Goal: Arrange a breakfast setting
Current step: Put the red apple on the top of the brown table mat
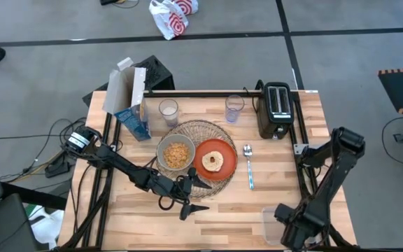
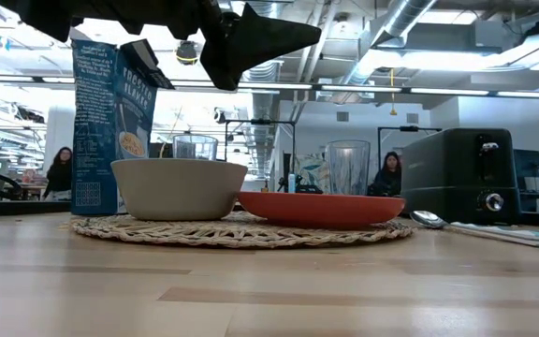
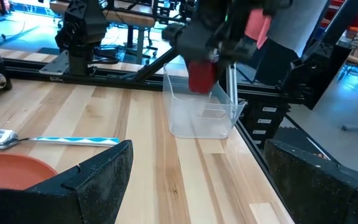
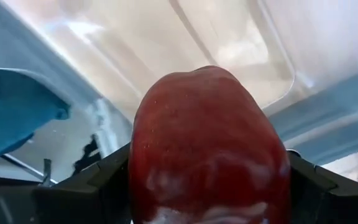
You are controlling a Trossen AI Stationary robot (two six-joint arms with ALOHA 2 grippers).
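A grey bowl (image 1: 176, 154) of cereal and an orange plate (image 1: 224, 168) with round bread (image 1: 213, 161) sit on the round woven mat (image 1: 196, 129). The metal spoon (image 1: 248, 166) lies right of the plate. Two clear glasses (image 1: 168, 110) (image 1: 234, 107) and the blue-white cereal box (image 1: 133, 105) stand behind. My left gripper (image 1: 199, 196) hovers open and empty near the mat's front edge. My right gripper (image 3: 207, 59) is shut on the red apple (image 4: 210, 149) at the open top of the clear plastic tub (image 3: 204, 115), at the table's near right corner. My right gripper pinches the red apple by two opposite sides (image 4: 138, 168) between its two fingers. The fingers point down from above. The apple (image 3: 201, 76) is lifted clear of the tub's floor, about level with the tub's rim.
The black toaster (image 1: 275, 110) stands at the far right. The clear tub also shows in the high view (image 1: 271, 222), by the near right edge. Bare wood lies in front of the mat and along the near edge. People show in the room beyond the table.
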